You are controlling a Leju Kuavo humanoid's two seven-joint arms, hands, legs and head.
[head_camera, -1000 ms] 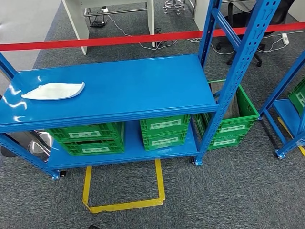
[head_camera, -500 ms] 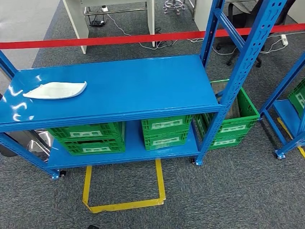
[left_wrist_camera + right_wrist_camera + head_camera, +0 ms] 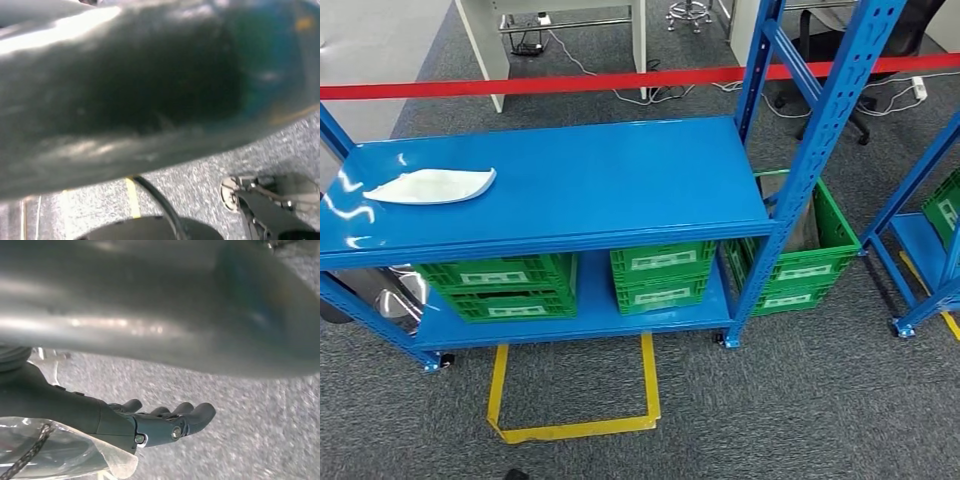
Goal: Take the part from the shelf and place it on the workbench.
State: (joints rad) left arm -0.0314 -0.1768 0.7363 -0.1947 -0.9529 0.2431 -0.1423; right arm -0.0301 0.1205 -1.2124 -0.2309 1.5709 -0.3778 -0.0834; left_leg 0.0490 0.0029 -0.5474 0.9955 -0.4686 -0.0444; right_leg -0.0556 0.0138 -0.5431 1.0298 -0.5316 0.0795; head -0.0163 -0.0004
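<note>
The part (image 3: 430, 186), a flat white leaf-shaped piece, lies on the top board of the blue shelf (image 3: 569, 185), near its left end. In the right wrist view my right hand (image 3: 151, 422) hangs over grey carpet. Its dark fingers (image 3: 192, 415) are stretched out and slightly apart, with nothing in them.
Green crates (image 3: 501, 290) (image 3: 663, 275) stand on the lower shelf board, and another crate (image 3: 803, 265) sits on the floor to the right. A yellow taped square (image 3: 573, 400) marks the carpet before the shelf. A red barrier tape (image 3: 546, 85) runs behind, and a second blue rack (image 3: 924, 240) stands at the right.
The whole head picture has shifted slightly, so the camera moved a little. The white part lies in the same place on the shelf.
</note>
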